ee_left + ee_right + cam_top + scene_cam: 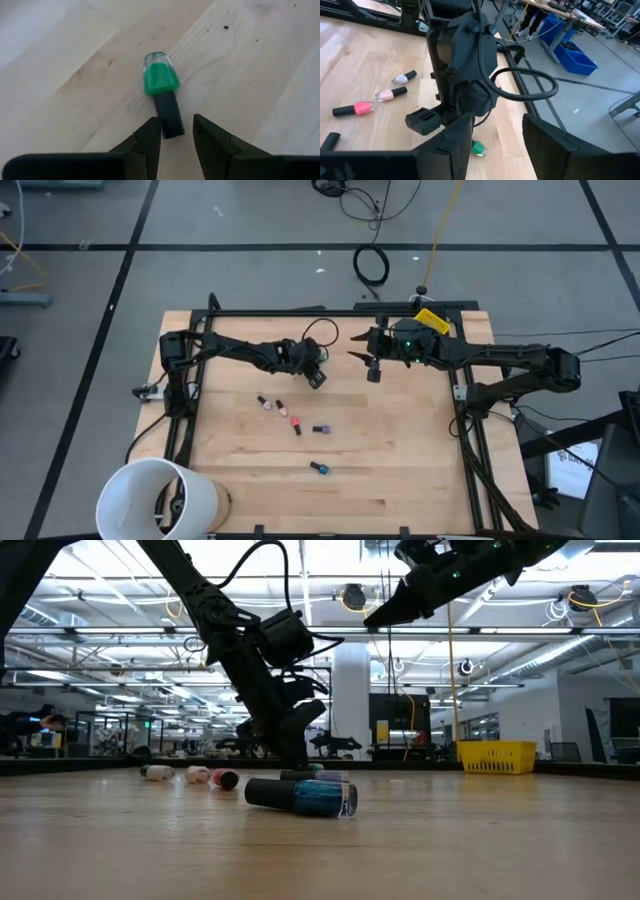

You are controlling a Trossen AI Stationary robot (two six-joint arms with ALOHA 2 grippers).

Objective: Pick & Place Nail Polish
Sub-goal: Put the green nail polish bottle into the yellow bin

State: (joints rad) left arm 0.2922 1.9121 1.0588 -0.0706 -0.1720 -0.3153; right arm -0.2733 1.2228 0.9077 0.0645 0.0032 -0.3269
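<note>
Barely begun: left gripper (173, 145), fingers apart astride the green bottle's (161, 80) dark cap; five bottles (296, 424) lie at six o'clock; right gripper (368, 366) hangs open.

No readable text, label, brand, number or sign anywhere, neither on the nail polish bottles (296, 423), nor on the worktop (400, 450), nor in the room behind.

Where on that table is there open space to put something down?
Bare wood fills the table's right half, below the right gripper. It's crowded left of centre: five bottles lie scattered, a green bottle lies at the left gripper, and the bucket takes one corner.
</note>
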